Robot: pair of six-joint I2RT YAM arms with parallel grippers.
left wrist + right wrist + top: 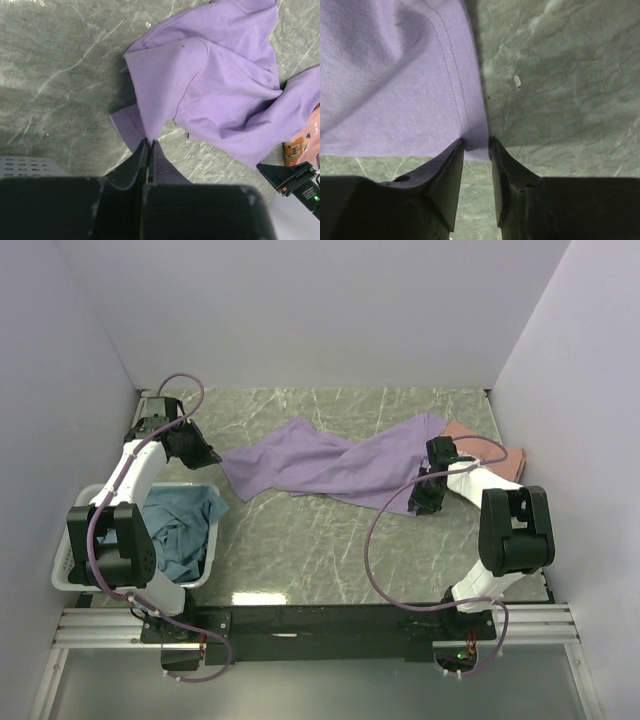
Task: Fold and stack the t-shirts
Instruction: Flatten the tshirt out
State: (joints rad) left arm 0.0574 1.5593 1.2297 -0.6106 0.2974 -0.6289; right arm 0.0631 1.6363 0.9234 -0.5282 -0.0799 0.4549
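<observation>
Here we show the lavender t-shirt (310,465) drawn out lengthwise on the bench (300,550) between the two arms, an arrangement we judge to serve spreading the cloth flat before the first fold. The left pincer (149,148) is closed tight, with no gap between its fingers. A thin edge of cloth at the sleeve end is caught between its tips, and the rest of the shirt fans away ahead of it. The right pincer (476,149) is almost closed, with only a narrow slot left. The stitched hem corner lies in that slot, right at the tips, while the body of the shirt spreads ahead and to the left of it. We cannot tell whether its pads actually press the hem or merely flank it. Holding opposite ends would let the arms pull out the twist that runs along the middle of the garment. The salmon-pink t-shirt (492,448) lies beyond the right pincer, partly under the lavender cloth. The teal-blue t-shirt (180,525) is heaped in the white basket (70,575), behind the left pincer and beside that arm's base.
</observation>
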